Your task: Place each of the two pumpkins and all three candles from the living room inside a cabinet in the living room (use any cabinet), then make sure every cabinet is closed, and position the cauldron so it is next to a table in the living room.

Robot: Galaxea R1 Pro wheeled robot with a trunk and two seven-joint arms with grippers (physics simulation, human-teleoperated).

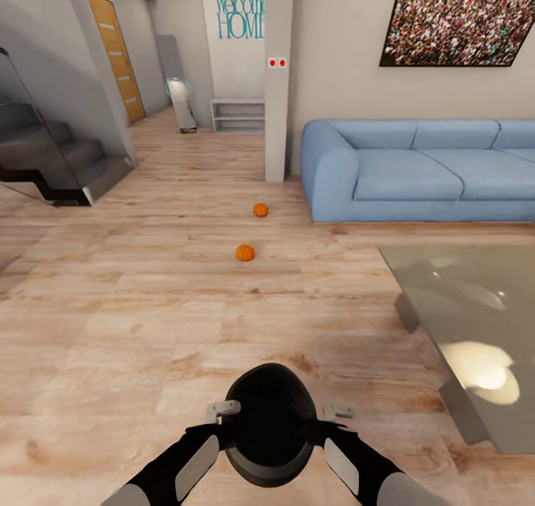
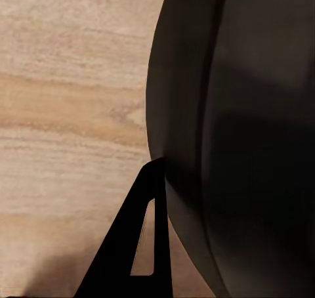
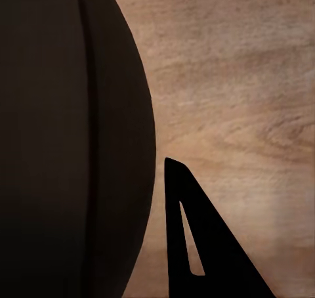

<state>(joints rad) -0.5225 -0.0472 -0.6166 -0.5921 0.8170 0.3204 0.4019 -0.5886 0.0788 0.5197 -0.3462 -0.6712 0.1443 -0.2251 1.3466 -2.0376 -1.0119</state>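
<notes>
Low at the front of the head view, the cauldron [image 1: 269, 424] is held between the two arms above the wood floor [image 1: 134, 320], the left gripper [image 1: 223, 409] pressed to one side of its belly and the right gripper [image 1: 336, 412] to the other. In the left wrist view one dark finger [image 2: 141, 245] is seen touching the curved wall of the pot; in the right wrist view one finger [image 3: 197, 245] stands just beside it, a thin strip of floor between them. How wide either gripper's jaws are set cannot be told, since a single finger of each is seen. The cauldron is shown as dark, round-bellied and matte, with a faint seam. Ahead, two orange pumpkins [image 1: 244, 253] [image 1: 260, 209] are seen on the floor, apart from each other. The glossy grey table [image 1: 475, 305] is placed to the right, near the cauldron but not touching it, with a blue sofa [image 1: 416, 168] behind it.
</notes>
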